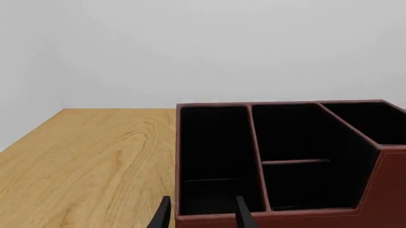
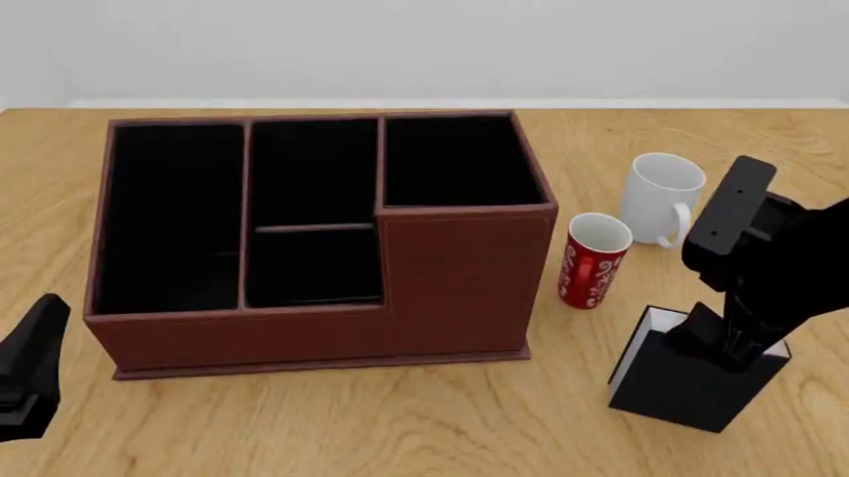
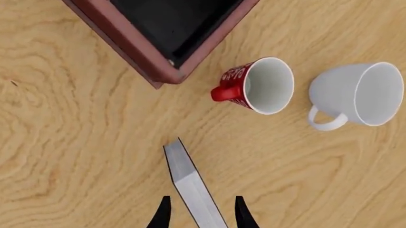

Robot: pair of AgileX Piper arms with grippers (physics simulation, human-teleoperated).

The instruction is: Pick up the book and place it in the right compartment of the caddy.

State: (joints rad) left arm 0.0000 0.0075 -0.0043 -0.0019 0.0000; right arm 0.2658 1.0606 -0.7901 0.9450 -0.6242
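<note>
Book (image 2: pixel 690 383): black hardcover with white page edges, standing upright on the wooden table (image 2: pixel 398 427), directly under the right gripper (image 3: pixel 200 213). In the right wrist view its white page edge (image 3: pixel 193 190) runs as a long narrow strip from between the fingers outward toward the caddy's corner; the long axis lies along that line, the covers facing each finger.

Right gripper: poised above the book's top edge, fingers (image 3: pixel 242 214) parted on either side of the book's thickness. Small gaps show between fingers and covers; whether contact is made lower down cannot be told. It carries nothing lifted.

Caddy (image 2: pixel 318 328): reddish-brown, black-lined, beyond the fingertips and to the gripper's left in the front view. The right compartment (image 2: pixel 458 164), with its taller walls, is the section nearest the right gripper, and holds nothing.

Red mug (image 2: pixel 594 260): between caddy and white mug, ahead of the gripper, apart from the book.

White mug (image 2: pixel 659 197): just beyond the red mug.

Left gripper (image 1: pixel 201 213): fingers spread apart, nothing between them, near the caddy's front wall by the long narrow section.
</note>
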